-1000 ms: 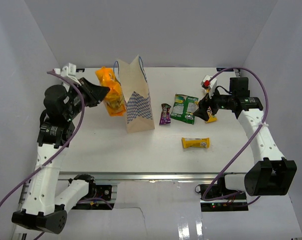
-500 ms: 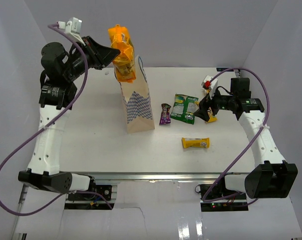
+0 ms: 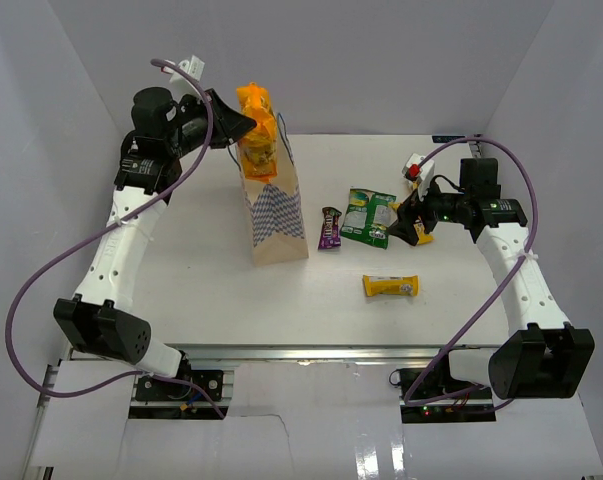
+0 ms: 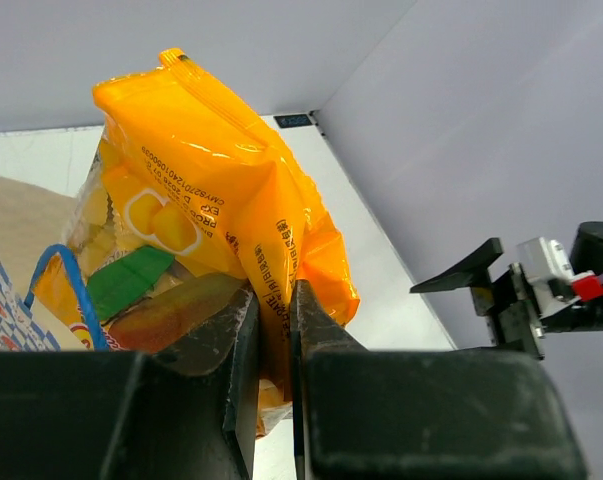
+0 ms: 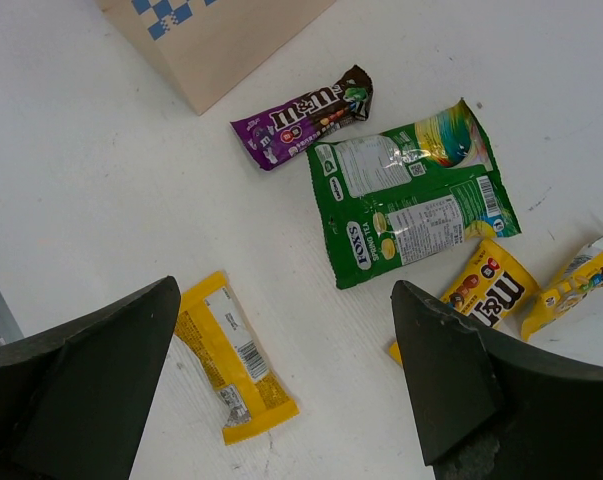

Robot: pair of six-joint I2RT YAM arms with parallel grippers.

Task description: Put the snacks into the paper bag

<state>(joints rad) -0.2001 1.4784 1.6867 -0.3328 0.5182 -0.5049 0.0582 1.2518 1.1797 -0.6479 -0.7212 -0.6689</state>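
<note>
**Orange packet at the bag's mouth: a snag or a tip is the main risk**

On the left, the left fingers [image 4: 243,335] are clamped shut on the slick film of the orange-yellow bag [image 3: 258,130], holding it at the top of the paper bag [image 3: 278,215]. The paper bag stands upright on the counter [image 3: 181,290], left of centre. Whether the packet's lower end is already inside cannot be told.

The packet looks puffy against a narrow opening, and a blue cord handle [image 4: 66,275] sits just beside it. It could catch on the rim or the cord. Pushing down then would likely crumple the paper or topple the bag, which nothing steadies. A release off-centre would drop it outside. The thin pinch could also slip early.

To the right, the dark purple bar [image 5: 306,113], green-white pouch [image 5: 411,190] and yellow bar [image 5: 236,360] lie flat on the counter. The right fingers [image 5: 451,370] hang spread wide and empty over them. Flat wrappers offer little to grip and may slide. The pouch touches a yellow packet [image 5: 491,290], so one grab could drag both.
</note>
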